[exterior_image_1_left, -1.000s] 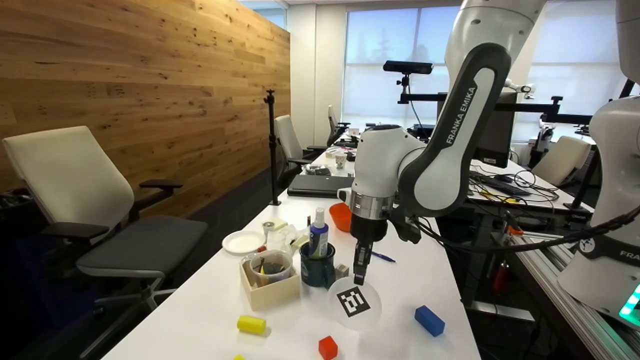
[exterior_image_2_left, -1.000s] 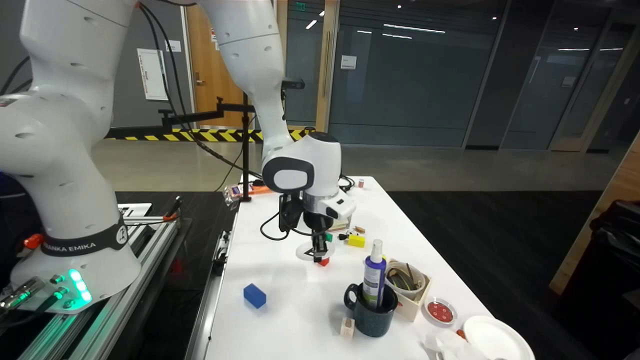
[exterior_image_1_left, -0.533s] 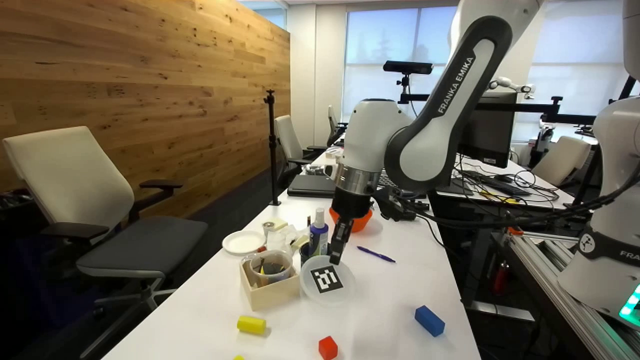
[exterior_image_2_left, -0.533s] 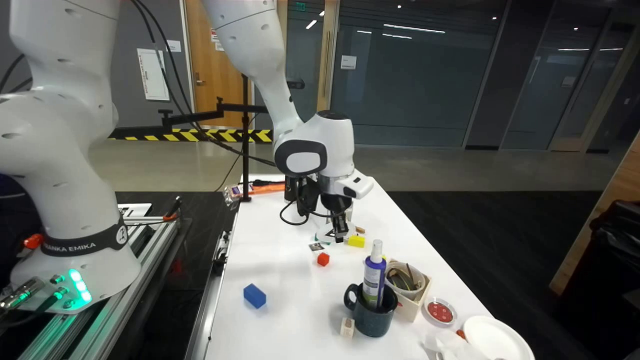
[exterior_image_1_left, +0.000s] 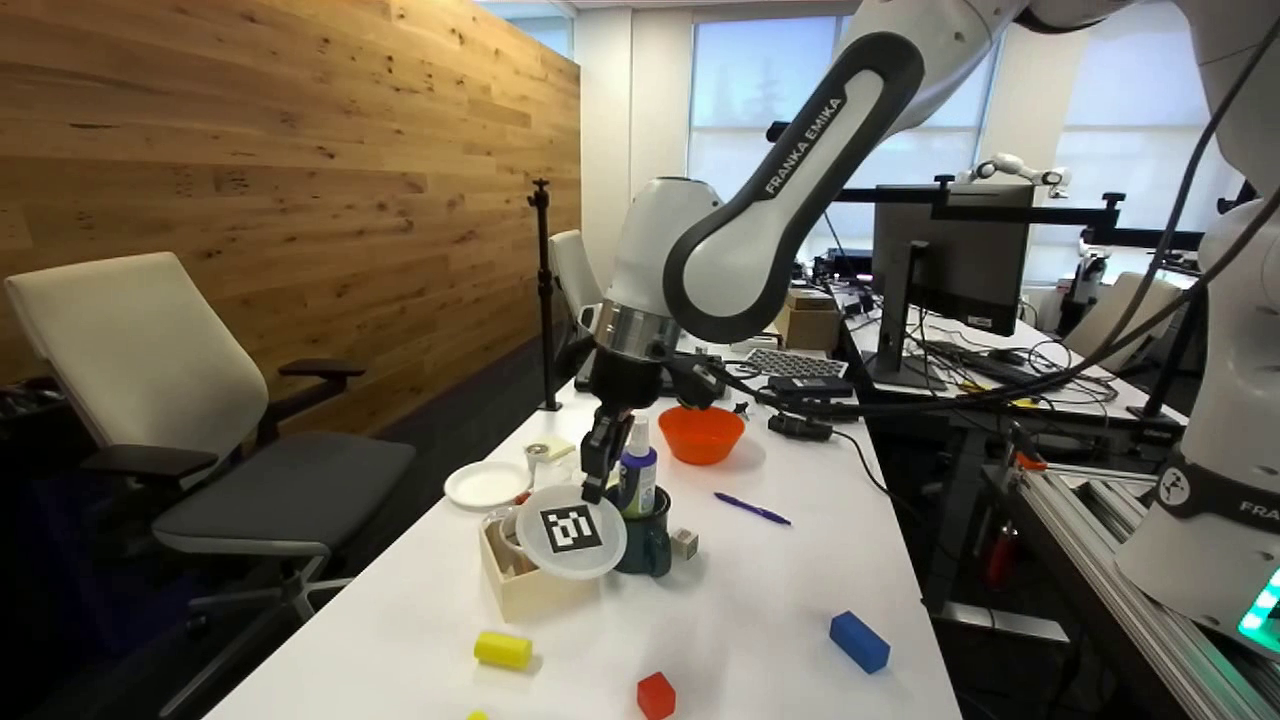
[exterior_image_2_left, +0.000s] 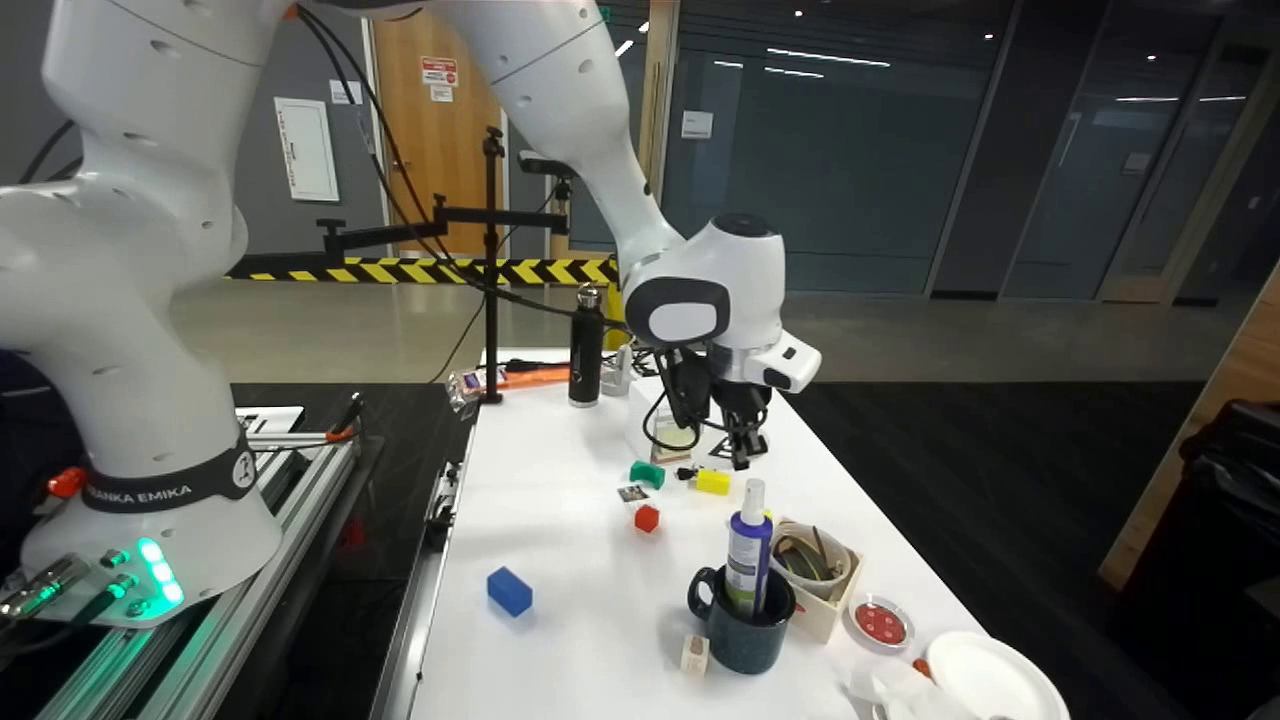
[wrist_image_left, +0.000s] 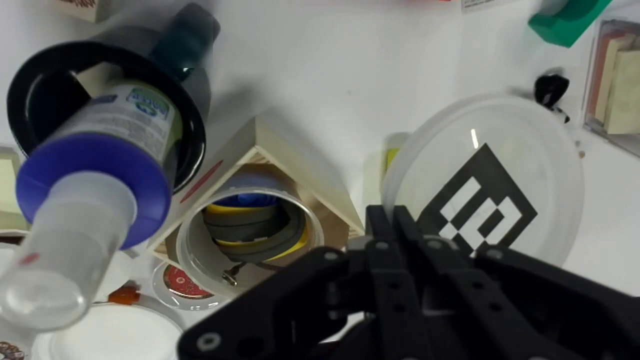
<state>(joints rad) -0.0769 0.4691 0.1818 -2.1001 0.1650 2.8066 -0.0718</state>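
Red cube (exterior_image_1_left: 656, 695), just one, is closest in an exterior view, along with two yellow pieces: a whole cylinder (exterior_image_1_left: 503, 650) and a second bit (exterior_image_1_left: 478, 716) barely poking into view. One blue block (exterior_image_1_left: 860, 641) sits near the robot-side edge of the white table (exterior_image_1_left: 740, 620). Next back is one open wooden box (exterior_image_1_left: 540, 600) with one clear tub (wrist_image_left: 202, 262) in it, plus one round translucent lid (exterior_image_1_left: 572, 532) with one black-and-white marker (wrist_image_left: 477, 200). Then one dark mug (exterior_image_1_left: 640, 555) with one spray bottle (exterior_image_1_left: 637, 482) stuck in it, one small wooden cube (exterior_image_1_left: 684, 543) just beside, one pen (exterior_image_1_left: 752, 508), one white plate (exterior_image_1_left: 487, 485) by the chair-side edge and one orange bowl (exterior_image_1_left: 700, 437).

Table's long, with an office chair (exterior_image_1_left: 285, 490) along that edge, a wood-plank wall (exterior_image_1_left: 300, 200) beyond it and bright windows (exterior_image_1_left: 745, 90) at the back.

Arm (exterior_image_1_left: 805, 150) reaches over from the robot-side edge, elbow bent, gripper (wrist_image_left: 390, 214) pointing down at a slant. It's clamped on the lid's rim, so the lid is up off the table, tilted.
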